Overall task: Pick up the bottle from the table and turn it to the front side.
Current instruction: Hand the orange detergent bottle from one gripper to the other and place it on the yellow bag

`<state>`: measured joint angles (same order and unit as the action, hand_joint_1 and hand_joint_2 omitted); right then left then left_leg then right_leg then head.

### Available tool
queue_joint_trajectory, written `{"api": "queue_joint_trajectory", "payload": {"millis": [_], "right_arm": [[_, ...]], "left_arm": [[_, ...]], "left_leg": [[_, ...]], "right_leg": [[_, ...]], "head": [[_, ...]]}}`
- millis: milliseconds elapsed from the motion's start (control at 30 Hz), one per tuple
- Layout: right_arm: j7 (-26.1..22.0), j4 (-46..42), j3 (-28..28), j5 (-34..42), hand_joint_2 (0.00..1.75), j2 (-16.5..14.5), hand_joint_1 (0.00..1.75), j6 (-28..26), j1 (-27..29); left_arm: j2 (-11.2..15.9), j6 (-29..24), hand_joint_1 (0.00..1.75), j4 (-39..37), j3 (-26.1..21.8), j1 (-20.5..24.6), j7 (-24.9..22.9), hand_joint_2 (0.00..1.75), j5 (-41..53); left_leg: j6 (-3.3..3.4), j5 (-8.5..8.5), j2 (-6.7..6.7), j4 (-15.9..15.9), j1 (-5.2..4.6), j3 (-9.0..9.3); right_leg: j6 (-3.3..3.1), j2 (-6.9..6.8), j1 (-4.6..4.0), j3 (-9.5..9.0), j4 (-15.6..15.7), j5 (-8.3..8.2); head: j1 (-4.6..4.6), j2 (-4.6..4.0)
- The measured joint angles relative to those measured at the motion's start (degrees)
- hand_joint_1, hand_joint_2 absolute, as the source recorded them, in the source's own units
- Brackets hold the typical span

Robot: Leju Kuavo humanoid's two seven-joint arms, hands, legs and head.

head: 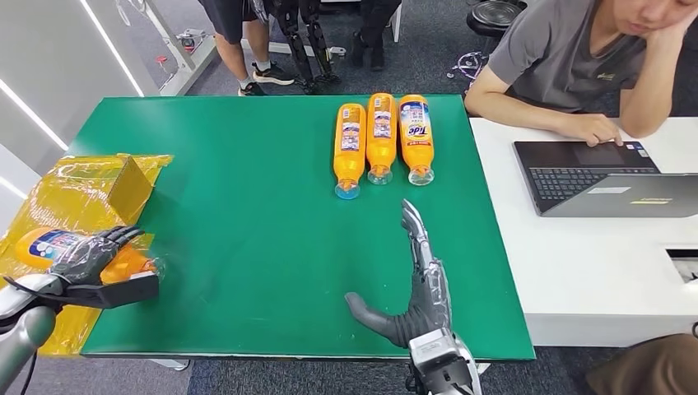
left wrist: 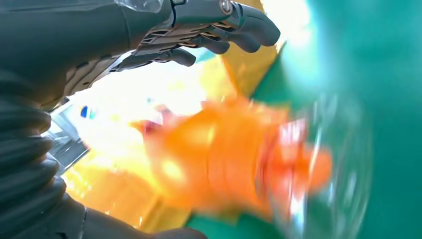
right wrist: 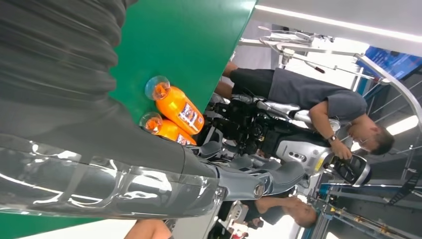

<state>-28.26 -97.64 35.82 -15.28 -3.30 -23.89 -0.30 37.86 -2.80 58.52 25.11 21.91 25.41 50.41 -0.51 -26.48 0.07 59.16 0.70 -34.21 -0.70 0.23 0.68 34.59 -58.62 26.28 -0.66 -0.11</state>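
In the head view, the left hand [head: 89,253] at the lower left of the frame lay over an orange bottle [head: 49,245] on yellow wrapping [head: 82,193] at the green surface [head: 247,214] edge; whether it truly gripped it could not be told. The right hand [head: 416,284], lower centre, was held open above the table with fingers together and thumb out, holding nothing. Three orange bottles [head: 381,136] lay side by side at upper centre.

In the left wrist view, the blurred bottle [left wrist: 224,159] sat beneath the fingers [left wrist: 214,30].

In the right wrist view, two bottles [right wrist: 174,107] lay on the green.
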Motion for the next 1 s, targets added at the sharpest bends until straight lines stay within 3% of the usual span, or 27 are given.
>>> {"api": "queue_joint_trajectory", "payload": {"millis": [200,300,433,500,700,1000], "right_arm": [[0.2,-0.6,-0.7,-0.3,1.75,0.0,0.0,-0.7,1.4],[0.1,-0.8,-1.3,-0.4,1.75,0.0,0.0,-1.0,2.3],[0.1,-1.3,-1.8,-1.2,1.75,-0.3,0.0,-1.2,3.4],[0.3,-1.7,-2.0,-1.8,1.75,-0.7,0.0,-1.6,3.9],[0.6,-1.9,-2.4,-2.3,1.75,-1.2,0.0,-1.5,4.7],[0.2,-0.8,-2.2,-1.9,1.75,-1.3,0.0,-1.4,3.8]], "left_arm": [[-0.1,-1.0,0.0,3.6,-1.3,0.5,1.7,1.75,0.4],[-0.5,-5.3,0.0,5.6,-2.1,0.9,3.5,1.75,-0.7],[-3.8,-14.7,0.0,7.0,-4.9,2.6,6.2,1.75,-5.9],[-6.7,-16.1,0.0,7.3,-7.1,3.6,7.1,1.75,-12.8],[-16.1,-11.7,0.0,11.4,-11.0,4.3,7.6,1.75,-31.3],[-24.7,-2.5,0.0,17.7,-10.1,0.9,3.5,1.75,-51.2]], "left_leg": [[0.0,0.0,0.0,0.0,0.0,0.01],[0.0,0.0,0.0,0.0,0.0,0.01],[0.0,0.0,-0.02,0.0,-0.03,0.01],[0.0,0.0,-0.03,0.0,-0.04,0.01],[0.01,0.0,-0.02,0.0,-0.05,-0.01],[0.02,-0.01,-0.02,0.0,-0.05,-0.03]], "right_leg": [[0.0,0.01,0.0,0.01,0.0,0.0],[0.0,0.0,0.0,0.02,0.0,0.0],[0.01,-0.01,0.0,0.02,0.0,-0.01],[0.02,-0.03,0.01,0.0,0.0,-0.01],[0.04,-0.04,0.02,-0.04,0.0,-0.03],[0.04,-0.03,0.05,-0.01,0.0,-0.02]], "head": [[-0.01,0.0],[-0.01,0.0],[-0.01,0.0],[0.0,0.0],[0.0,0.0],[-0.01,0.0]]}}
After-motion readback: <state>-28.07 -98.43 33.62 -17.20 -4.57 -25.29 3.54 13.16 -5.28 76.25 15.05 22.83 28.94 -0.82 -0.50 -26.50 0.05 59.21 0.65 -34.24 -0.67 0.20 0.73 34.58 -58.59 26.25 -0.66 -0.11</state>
